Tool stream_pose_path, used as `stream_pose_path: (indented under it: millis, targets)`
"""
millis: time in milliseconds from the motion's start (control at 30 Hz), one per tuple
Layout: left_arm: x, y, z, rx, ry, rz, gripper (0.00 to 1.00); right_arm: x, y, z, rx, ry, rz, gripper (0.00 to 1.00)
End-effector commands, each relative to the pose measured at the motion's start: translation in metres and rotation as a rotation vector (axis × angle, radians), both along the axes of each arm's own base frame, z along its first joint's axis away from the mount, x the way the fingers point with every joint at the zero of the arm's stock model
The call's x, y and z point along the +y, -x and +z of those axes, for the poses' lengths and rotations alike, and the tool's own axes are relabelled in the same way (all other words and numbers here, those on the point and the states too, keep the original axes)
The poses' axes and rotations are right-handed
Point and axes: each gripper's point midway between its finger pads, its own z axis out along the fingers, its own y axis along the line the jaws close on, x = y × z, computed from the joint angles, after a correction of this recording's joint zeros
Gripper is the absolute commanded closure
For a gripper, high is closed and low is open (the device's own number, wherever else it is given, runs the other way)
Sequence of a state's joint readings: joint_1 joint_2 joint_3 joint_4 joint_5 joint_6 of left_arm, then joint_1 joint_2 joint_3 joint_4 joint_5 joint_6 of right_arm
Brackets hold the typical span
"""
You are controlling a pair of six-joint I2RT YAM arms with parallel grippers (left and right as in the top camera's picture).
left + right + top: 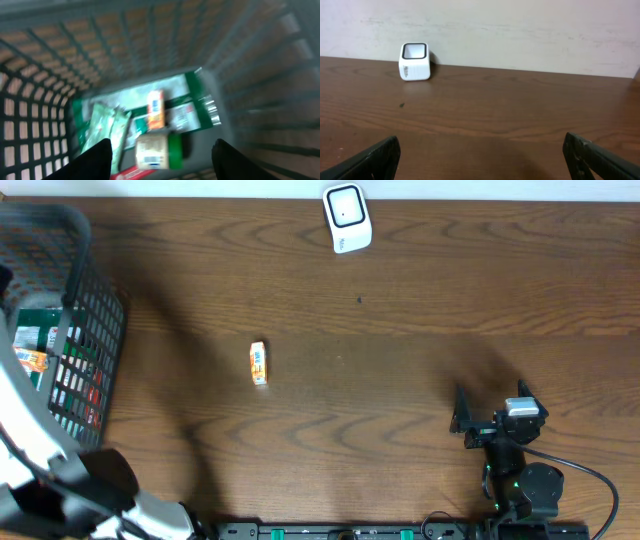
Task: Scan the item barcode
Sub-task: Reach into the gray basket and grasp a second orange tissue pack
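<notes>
- Dark wooden table [400, 380] is backed by a pale wall on the far side.
- Small writing is seen on the white scanner [347, 218] at the far edge, but it cannot be read.
- Labels on the packets [155, 112] in the grey basket [100, 330] at left are blurred.
- One small orange packet [258, 363] is laid on the table left of centre, well apart from the scanner.
- Left gripper [162, 145] is moving above the basket, jaws parted, nothing gripped.
- Right gripper [482, 155] is spread wide at near right, nothing held.

Overhead view evenly and moderately lit, dark bench [400, 310] carrying broad soft shadows well below-left and below-right of the white scanner [347, 218], left wrist view heavily motion-blurred, basket [125, 45] mesh smeared, right wrist view sharp, faint soft shadow just right of the scanner.
</notes>
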State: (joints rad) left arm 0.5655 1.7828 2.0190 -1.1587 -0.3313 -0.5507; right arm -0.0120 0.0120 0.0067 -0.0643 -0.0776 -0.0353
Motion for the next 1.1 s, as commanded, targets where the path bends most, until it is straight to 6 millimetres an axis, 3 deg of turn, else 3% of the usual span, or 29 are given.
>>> stream_pose_path:
  millis: [0, 200, 367, 667, 933, 1067]
  targets:
    - [0.013, 0.000, -0.047, 0.061, 0.126, 0.023, 0.35, -0.001, 0.000, 0.000, 0.001, -0.012, -0.006, 0.01]
    - [0.034, -0.009, -0.118, 0.130, 0.263, 0.051, 0.35, -0.001, 0.000, 0.000, 0.001, -0.012, -0.006, 0.01]
    - [0.039, -0.016, -0.155, 0.170, 0.315, 0.052, 0.36, -0.001, 0.000, 0.000, 0.001, -0.012, -0.006, 0.01]
    - [0.044, -0.020, -0.204, 0.239, 0.365, 0.061, 0.35, -0.001, 0.000, 0.000, 0.001, -0.012, -0.006, 0.01]
    - [0.044, -0.019, -0.226, 0.272, 0.389, 0.064, 0.36, -0.001, 0.000, 0.000, 0.001, -0.012, -0.006, 0.01]
    - [0.044, -0.020, -0.222, 0.269, 0.381, 0.052, 0.67, -0.001, 0.000, 0.000, 0.001, -0.012, -0.006, 0.01]
